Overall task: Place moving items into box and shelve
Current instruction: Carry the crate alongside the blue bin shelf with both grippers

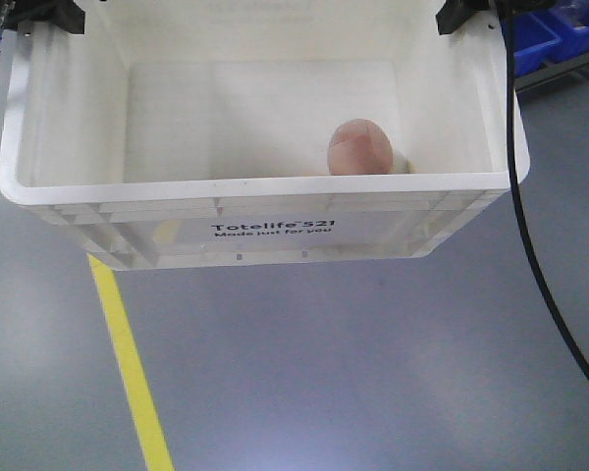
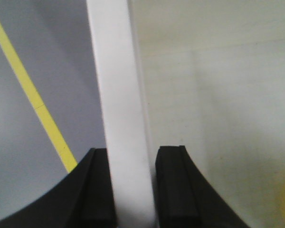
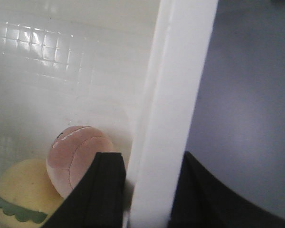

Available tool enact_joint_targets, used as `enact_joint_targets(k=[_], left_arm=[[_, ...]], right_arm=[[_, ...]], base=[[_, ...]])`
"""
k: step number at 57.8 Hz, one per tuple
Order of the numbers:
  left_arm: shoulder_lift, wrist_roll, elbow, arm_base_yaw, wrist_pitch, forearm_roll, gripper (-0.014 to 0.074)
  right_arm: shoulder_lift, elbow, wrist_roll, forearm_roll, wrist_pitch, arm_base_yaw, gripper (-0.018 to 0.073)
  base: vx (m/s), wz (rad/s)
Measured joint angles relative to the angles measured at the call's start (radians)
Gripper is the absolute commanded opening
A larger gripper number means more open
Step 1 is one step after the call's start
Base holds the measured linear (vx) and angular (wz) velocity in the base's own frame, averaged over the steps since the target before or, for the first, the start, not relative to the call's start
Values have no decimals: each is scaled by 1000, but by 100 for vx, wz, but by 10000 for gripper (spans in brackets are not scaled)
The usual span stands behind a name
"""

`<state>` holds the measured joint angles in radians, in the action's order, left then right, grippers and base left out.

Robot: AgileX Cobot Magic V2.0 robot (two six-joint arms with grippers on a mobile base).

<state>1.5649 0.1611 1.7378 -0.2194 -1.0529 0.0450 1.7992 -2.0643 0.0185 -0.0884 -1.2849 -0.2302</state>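
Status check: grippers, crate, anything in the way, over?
Grippers: left gripper and right gripper shut on crate rim. Inside: pink lump, yellow lump, by right wall. Watch: black cable hanging beside crate's right side.

Warehouse-like workshop, smooth grey floor [image 1: 324,373], yellow lane line [image 1: 128,363] (painted), blue storage bins [image 1: 560,34]

Left end effector [image 2: 133,159] and right end effector [image 3: 149,164], each clamped astride an opposite side rim of the box [image 1: 255,211].

The crate [image 1: 79,211] is white with black print. The pink bun [image 1: 359,147] has pale seam lines; the yellow bun [image 3: 19,190] carries a green wavy band.
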Motion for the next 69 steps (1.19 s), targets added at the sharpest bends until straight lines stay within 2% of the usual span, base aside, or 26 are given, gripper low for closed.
enact_joint_targets(k=[69], left_arm=[[2,-1,0,0,0,-3,2]], right_arm=[[0,0,0,4,0,0,-5]], base=[[47,-72]])
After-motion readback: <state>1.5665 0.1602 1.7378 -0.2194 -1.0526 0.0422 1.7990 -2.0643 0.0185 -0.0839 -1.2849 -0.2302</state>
